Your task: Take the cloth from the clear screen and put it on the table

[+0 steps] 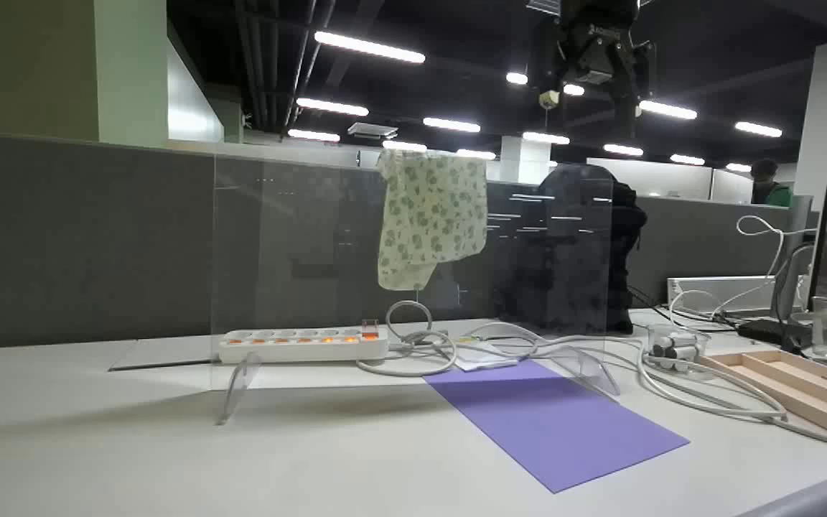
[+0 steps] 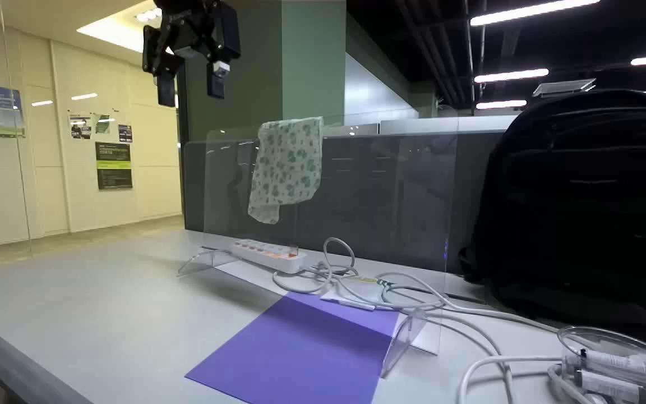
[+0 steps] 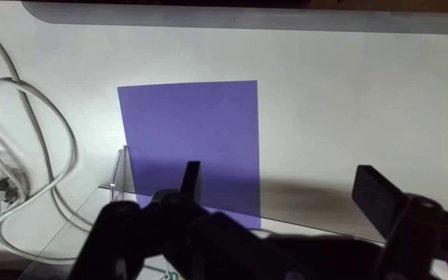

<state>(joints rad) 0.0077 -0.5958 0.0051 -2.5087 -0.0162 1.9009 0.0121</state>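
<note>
Well, the table (image 1: 133, 459): wide, white and smooth, the place to end up; a low, unhurried release onto it should do better than a drop from height.

Clear screen (image 1: 298, 251): upright on small clear feet (image 1: 239, 386), and I suspect it would rock if dragged, so the pull wants to go straight up.

Purple sheet (image 2: 295, 350): flat on the table, its far end running past the screen's lower edge; I'd set down beside it, on the white.

Cloth (image 2: 289, 163): hanging at the screen's top edge, with one corner trailing lower than the rest. How much of it falls behind, I can't tell. A shallow pinch up at the top should catch fabric and leave the screen unsqueezed.

Gripper (image 2: 190, 94): higher than the cloth and apart from it in both exterior views, holding nothing. Reaching seems the step in hand; since I can't find the cloth in the wrist view, I'd line up over it first, then descend.

Fingers (image 3: 379, 202): spread well apart. Best kept that way on the descent, slow enough that neither tip knocks the edge; then close, lift until the trailing corner is free, and only then travel.
</note>
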